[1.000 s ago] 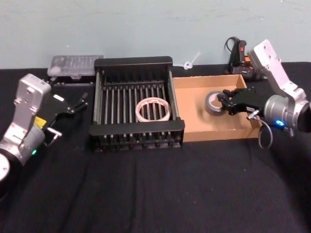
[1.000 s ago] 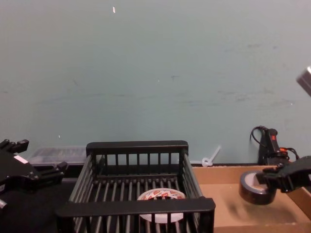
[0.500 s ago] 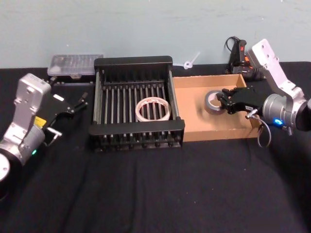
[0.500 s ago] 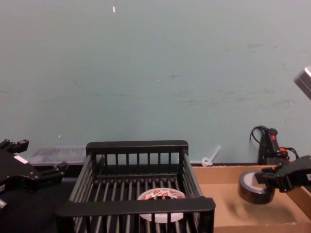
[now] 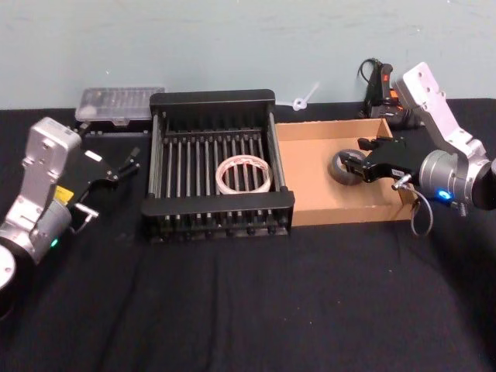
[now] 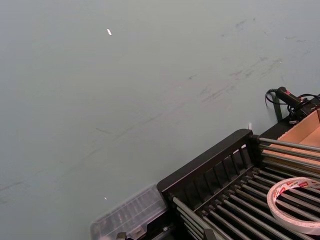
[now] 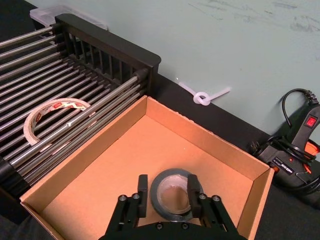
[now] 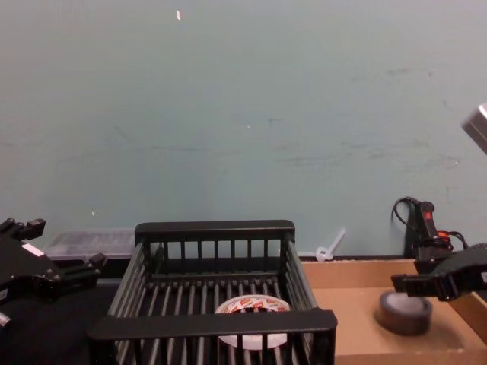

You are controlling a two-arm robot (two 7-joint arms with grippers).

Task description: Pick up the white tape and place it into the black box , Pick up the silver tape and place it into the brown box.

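Silver tape: flat on the brown box floor, hole facing up (chest view shows its low side profile).
Right end effector: fingers spread, straddling the roll without gripping.
White tape: flat inside the black box, left of the brown box.
Left end effector: parked open, left of the black box.

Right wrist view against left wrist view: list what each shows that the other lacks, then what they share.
Only the right wrist view: the silver tape lying flat on the floor of the brown box, the right gripper open astride it, and a white zip tie.

Only the left wrist view: nothing distinct.

Both: the black box holding the white tape, the clear plastic case, the black power tool, the wall.
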